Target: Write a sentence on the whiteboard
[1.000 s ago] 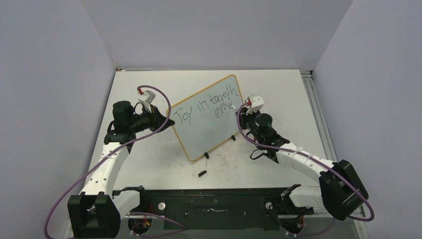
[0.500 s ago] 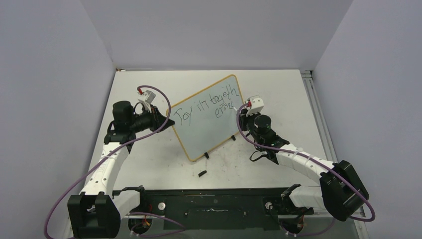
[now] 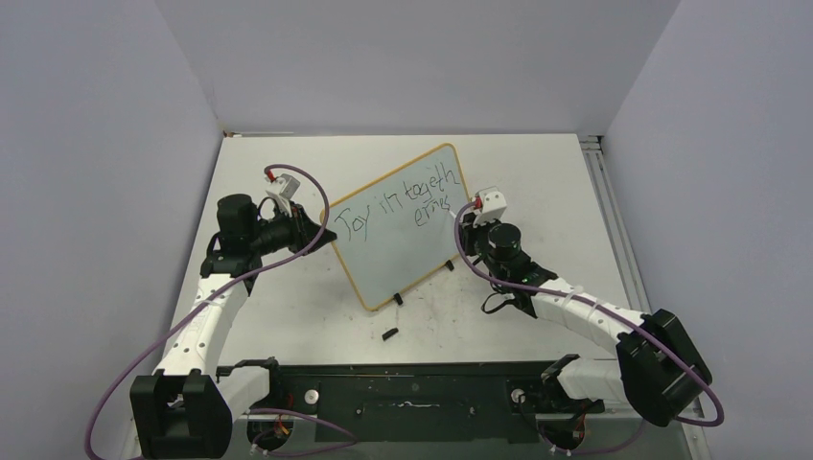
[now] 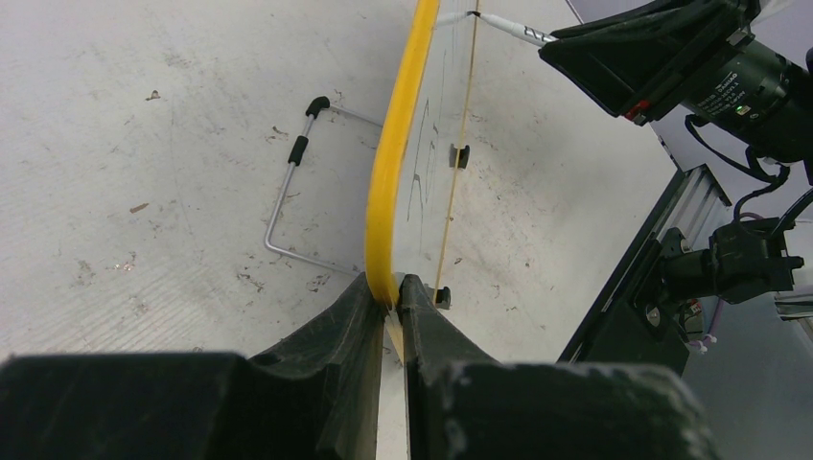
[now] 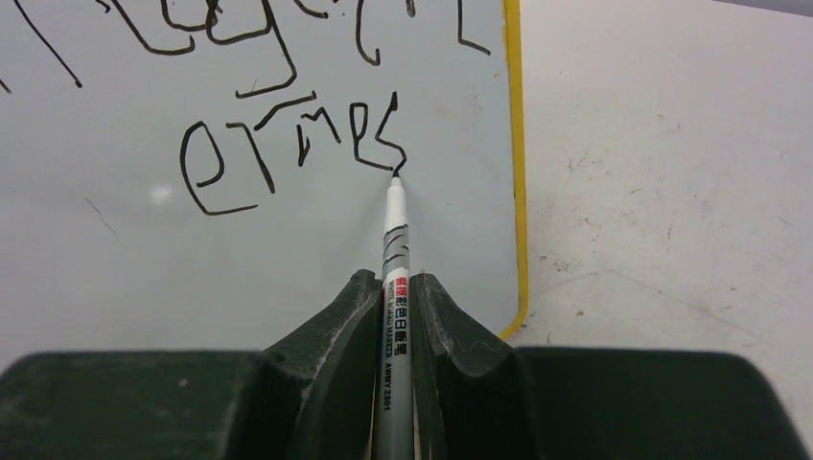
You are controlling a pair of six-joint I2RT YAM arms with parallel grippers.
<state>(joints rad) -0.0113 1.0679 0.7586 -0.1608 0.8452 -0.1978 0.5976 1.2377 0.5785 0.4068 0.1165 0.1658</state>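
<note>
The whiteboard (image 3: 398, 235) stands tilted at mid table, yellow-framed, on two black clip feet. The sentence (image 3: 403, 203) runs across it in two lines of black scrawl; in the right wrist view the second line (image 5: 288, 153) reads roughly "ernes". My left gripper (image 3: 326, 237) is shut on the board's left edge; in the left wrist view the fingers (image 4: 360, 316) pinch the yellow frame (image 4: 393, 163). My right gripper (image 3: 467, 222) is shut on a white marker (image 5: 395, 259), whose tip touches the board at the end of the last stroke.
A small black marker cap (image 3: 388, 334) lies on the table in front of the board. A bent wire stand (image 4: 292, 182) lies behind the board in the left wrist view. Grey walls enclose the table; the black arm base rail (image 3: 412, 393) runs along the near edge.
My right gripper has moved slightly right and down along the board's second line, and the marker has added another stroke there. The left arm and board have stayed put.
</note>
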